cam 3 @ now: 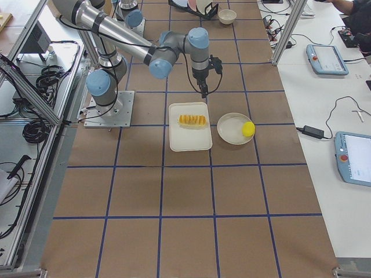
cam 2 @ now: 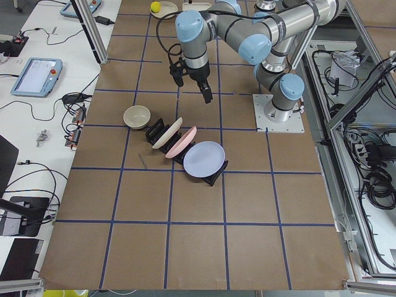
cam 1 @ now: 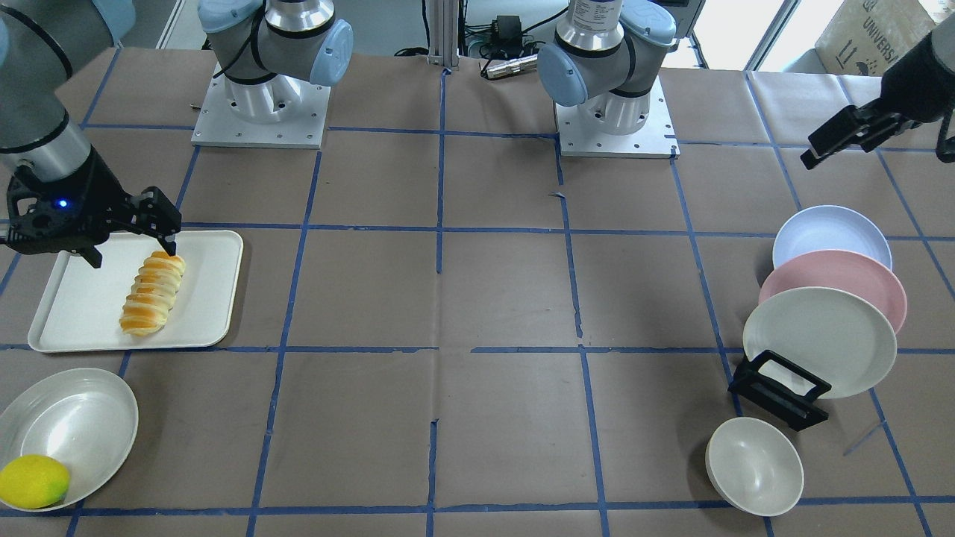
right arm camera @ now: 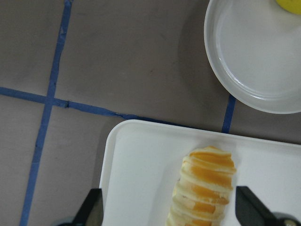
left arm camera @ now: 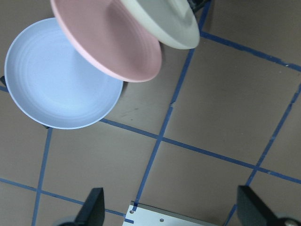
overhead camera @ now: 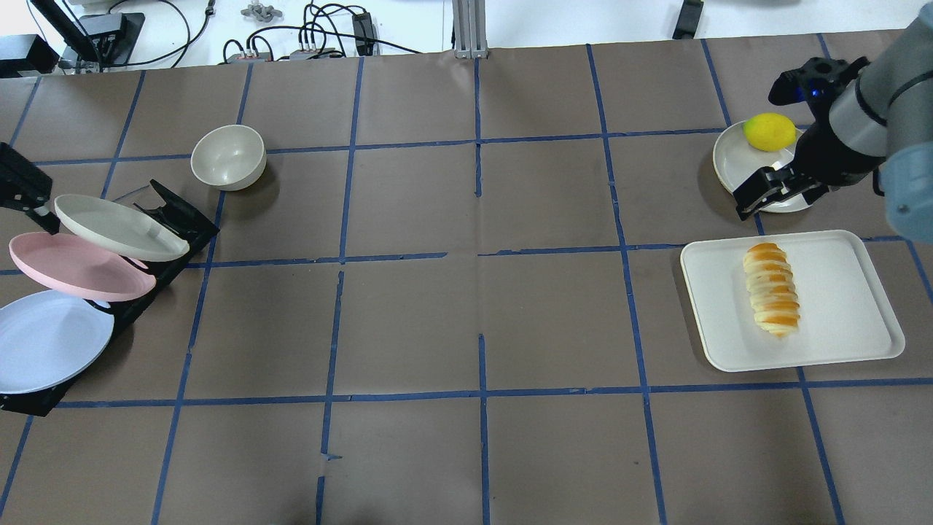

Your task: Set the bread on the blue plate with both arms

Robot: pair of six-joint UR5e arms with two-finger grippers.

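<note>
Right gripper (cam 1: 133, 253), jaws spread, hangs beyond the ridged yellow-orange bread loaf (cam 1: 152, 293); closing here would meet only air.

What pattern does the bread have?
The bread is pale yellow with orange-brown stripes, clearest in the overhead view.

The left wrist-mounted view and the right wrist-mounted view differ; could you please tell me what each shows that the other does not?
Only the left wrist view: the round pale blue plate, overlapped by a round pink plate, itself under a cream-white plate. Only the right wrist view: the ridged yellow-orange bread on a white rectangular tray, and a white dish with a yellow lemon. Both: the brown paper-covered table with blue tape lines, and the left gripper and right gripper open.
</note>
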